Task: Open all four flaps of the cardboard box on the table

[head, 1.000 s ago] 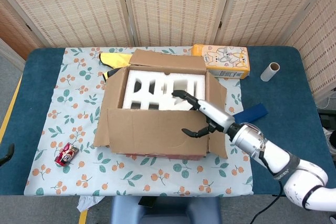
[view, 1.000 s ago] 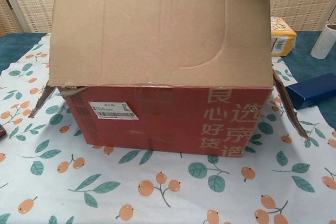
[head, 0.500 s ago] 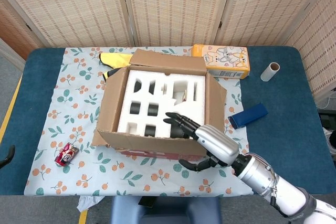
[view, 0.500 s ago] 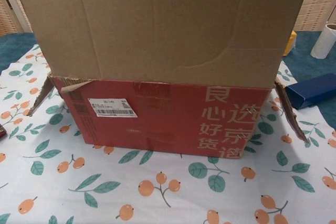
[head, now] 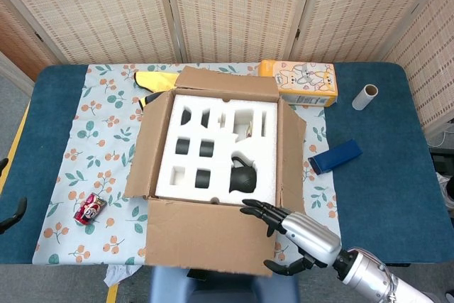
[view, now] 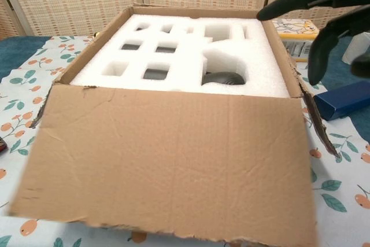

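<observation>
Hovering with fingers spread wide and nothing in it, my right robot hand (head: 294, 235) sits just off the near right corner of the cardboard box (head: 216, 168); in the chest view the same robot hand (view: 324, 13) hangs above the box's right edge. I can see only a dark tip of the left arm at the frame's left border, so I cannot tell how that hand stands. The near flap (head: 209, 245) is folded out flat toward me, and the other three also stand open. Inside lies a white foam insert (head: 216, 150) with a dark object (head: 243, 177) in one cutout. The box sits mid-worktop (head: 397, 175) on a floral cloth (head: 85, 147).
</observation>
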